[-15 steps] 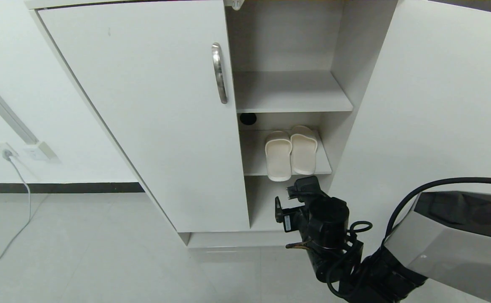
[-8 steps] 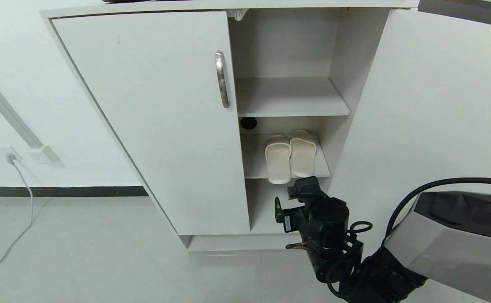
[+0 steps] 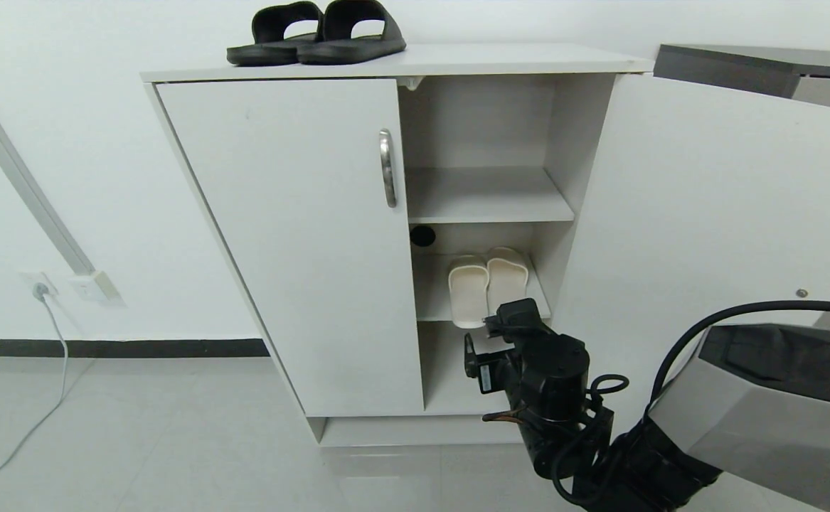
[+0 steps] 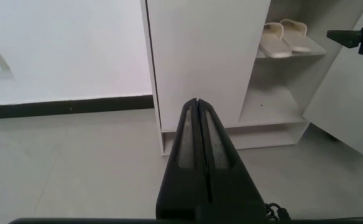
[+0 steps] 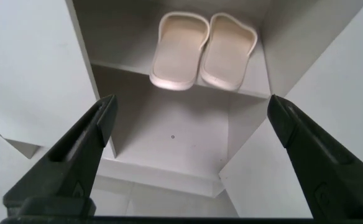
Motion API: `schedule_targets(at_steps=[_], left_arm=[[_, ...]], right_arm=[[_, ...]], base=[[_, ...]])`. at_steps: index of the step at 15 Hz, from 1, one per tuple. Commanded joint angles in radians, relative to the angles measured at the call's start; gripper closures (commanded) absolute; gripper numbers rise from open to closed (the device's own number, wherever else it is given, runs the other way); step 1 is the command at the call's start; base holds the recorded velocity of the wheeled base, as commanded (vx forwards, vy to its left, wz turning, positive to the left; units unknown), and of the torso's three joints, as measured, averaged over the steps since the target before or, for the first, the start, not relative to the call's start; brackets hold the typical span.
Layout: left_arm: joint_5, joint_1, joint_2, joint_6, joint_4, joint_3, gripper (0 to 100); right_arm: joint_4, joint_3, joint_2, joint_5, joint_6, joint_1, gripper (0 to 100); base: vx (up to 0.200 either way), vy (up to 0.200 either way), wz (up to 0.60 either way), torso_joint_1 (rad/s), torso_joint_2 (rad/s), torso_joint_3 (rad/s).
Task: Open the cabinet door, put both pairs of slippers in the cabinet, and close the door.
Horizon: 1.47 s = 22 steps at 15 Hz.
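A pair of cream slippers [image 3: 487, 284] [image 5: 203, 50] [image 4: 284, 37] lies side by side on the middle shelf of the white cabinet [image 3: 486, 195]. A pair of black slippers [image 3: 318, 32] rests on the cabinet top. The right door [image 3: 706, 213] stands swung open; the left door [image 3: 301, 242] with its metal handle [image 3: 386, 178] is closed. My right gripper [image 5: 192, 102] hangs open and holds nothing, in front of the bottom compartment and below the cream slippers. My left gripper [image 4: 197, 109] is shut on nothing, low over the floor and back from the cabinet.
Grey tiled floor [image 3: 137, 441] spreads in front of the cabinet. A wall socket with a cable [image 3: 41, 291] sits to the left. The top shelf [image 3: 486, 192] and bottom compartment [image 5: 169, 140] are bare. A grey unit [image 3: 763, 67] stands behind the open door.
The head camera has pulled back and tilted up, so the cabinet top with the black slippers has come into view. The right arm and cream slippers have kept their places.
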Motion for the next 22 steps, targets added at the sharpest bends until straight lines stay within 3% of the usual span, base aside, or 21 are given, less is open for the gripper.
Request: schedule_targets(at_steps=[1, 16, 22], left_arm=[[0.000, 0.001, 0.002, 0.000, 0.000, 0.000, 100], [0.000, 0.001, 0.002, -0.002, -0.001, 0.000, 100], [0.000, 0.001, 0.002, -0.003, -0.001, 0.000, 100]], right_arm=[[0.000, 0.003, 0.004, 0.000, 0.000, -0.001, 0], [-0.039, 0.032, 0.004, 0.008, -0.002, -0.014, 0], [-0.045, 0.038, 0.004, 0.009, -0.003, -0.014, 0]], base=[[0.000, 0.000, 0.00, -0.007, 0.00, 0.188], [0.000, 0.000, 0.00, 0.000, 0.00, 0.010], [0.000, 0.200, 0.00, 0.002, 0.00, 0.004]])
